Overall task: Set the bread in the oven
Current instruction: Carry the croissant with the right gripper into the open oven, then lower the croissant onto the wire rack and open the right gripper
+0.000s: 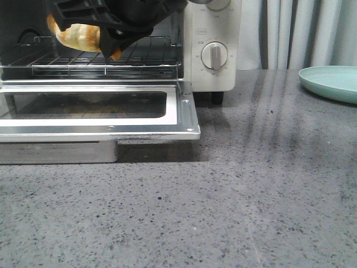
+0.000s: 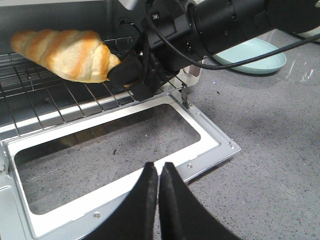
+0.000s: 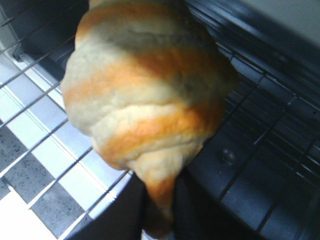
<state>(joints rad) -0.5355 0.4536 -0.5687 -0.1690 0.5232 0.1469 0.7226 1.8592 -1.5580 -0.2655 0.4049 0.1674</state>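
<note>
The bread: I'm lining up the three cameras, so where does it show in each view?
Front view: bread upper left, inside the oven, partly behind the right gripper.
Left wrist view: upper left, over the wire rack.
Right wrist view: fills the middle.
Shared landmark: the wire rack.

Right end effector (image 2: 131, 75) clamped, left (image 2: 159, 192) closed.

The oven (image 1: 209, 50) fills the upper left of the front view, its door (image 1: 100, 120) dropped flat and jutting over the counter (image 1: 251, 195). The mouth above the wire rack (image 1: 83, 58) is largely blocked — the right gripper (image 1: 114, 49) and the bread (image 1: 78, 34) fill it. Lower and right, the counter lies open — only a plate (image 1: 332, 82) at far right.
</note>
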